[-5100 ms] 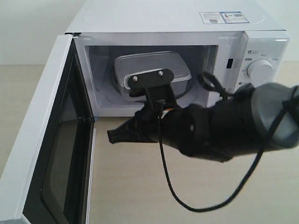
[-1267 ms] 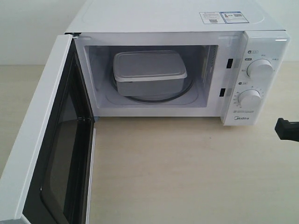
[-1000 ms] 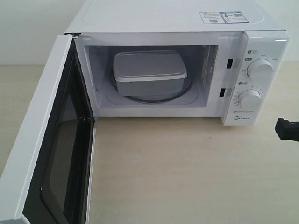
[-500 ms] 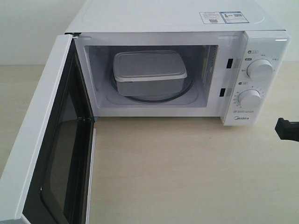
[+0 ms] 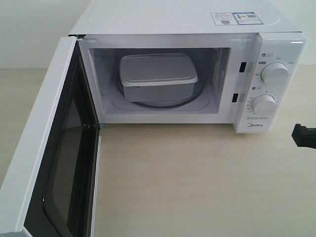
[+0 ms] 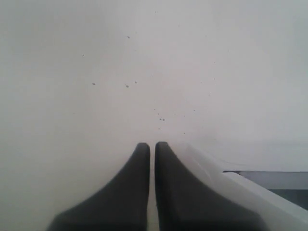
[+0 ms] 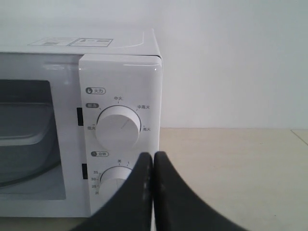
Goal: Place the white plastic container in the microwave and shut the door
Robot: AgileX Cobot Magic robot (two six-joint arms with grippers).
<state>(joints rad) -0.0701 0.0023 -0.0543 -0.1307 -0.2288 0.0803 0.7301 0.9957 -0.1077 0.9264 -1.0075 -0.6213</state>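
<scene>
The white plastic container rests with its lid on upon the glass turntable inside the microwave, and its edge shows through the opening as the container in the right wrist view. The door stands swung wide open at the left, black inner frame facing in. My right gripper is shut and empty, level with the dial panel; only its black tip shows at the exterior view's right edge. My left gripper is shut and empty, close against a white surface, with the door's edge beside it.
The microwave stands on a pale wooden table against a white wall. Two round dials and a Midea logo sit on the right panel. A label sticker lies on the microwave's top.
The right arm, which reached in front of the cavity five seconds ago, has drawn back to the right edge. My left gripper is moving now.
</scene>
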